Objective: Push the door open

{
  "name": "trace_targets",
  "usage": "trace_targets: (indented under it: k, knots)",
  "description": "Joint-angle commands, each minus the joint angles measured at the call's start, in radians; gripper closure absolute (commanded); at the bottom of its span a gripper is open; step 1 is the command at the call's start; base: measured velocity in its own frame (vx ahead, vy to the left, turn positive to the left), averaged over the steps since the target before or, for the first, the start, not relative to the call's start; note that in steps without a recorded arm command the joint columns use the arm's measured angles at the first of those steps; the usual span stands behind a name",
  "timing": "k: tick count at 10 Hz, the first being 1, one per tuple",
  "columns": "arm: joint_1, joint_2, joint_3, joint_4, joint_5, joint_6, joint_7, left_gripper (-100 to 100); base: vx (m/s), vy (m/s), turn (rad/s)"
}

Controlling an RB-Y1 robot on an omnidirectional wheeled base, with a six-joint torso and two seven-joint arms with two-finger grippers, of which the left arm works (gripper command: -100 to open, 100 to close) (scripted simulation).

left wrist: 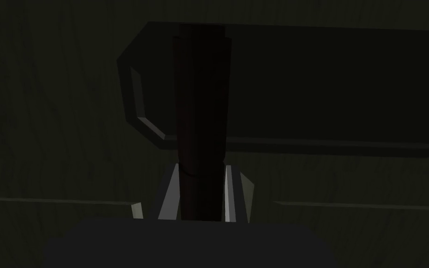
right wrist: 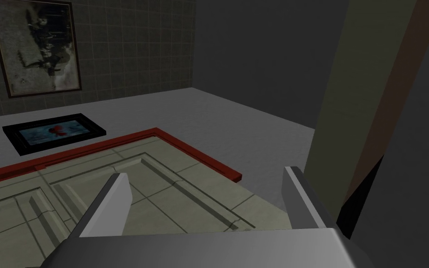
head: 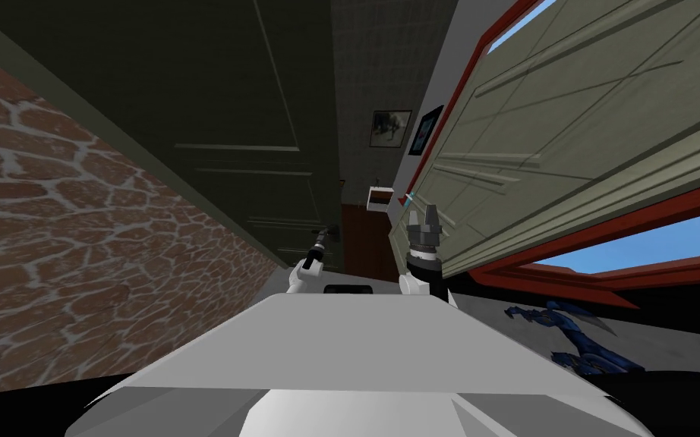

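left gripper tight around door handle

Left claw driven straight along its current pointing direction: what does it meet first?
The left claw is shut on the dark handle, whose bar crosses the line ahead. Straight on, it would bear on that handle first, with the dark door apparently just behind; depth is unclear here.

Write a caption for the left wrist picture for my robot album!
The left gripper is shut on the door handle, close up against the dark door.
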Motion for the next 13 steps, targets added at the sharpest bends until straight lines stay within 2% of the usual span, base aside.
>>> trace_targets:
  k: [1,3,5,11,13]
  knots:
    - [0.001,0.0,0.0,0.0,0.0,-0.001,0.0,100,-0.01,0.003,0.0]
    - [0.001,0.0,0.0,0.0,0.0,-0.001,0.0,100,0.0,0.0,0.0]
    - [-0.002,0.004,0.016,0.006,0.002,0.001,-0.004,100,0.108,-0.043,0.04]
    - [-0.021,0.014,0.095,0.027,0.009,0.002,-0.023,100,0.186,-0.083,0.063]
    - [-0.025,0.014,0.112,0.032,0.011,0.002,-0.027,100,0.15,-0.081,0.061]
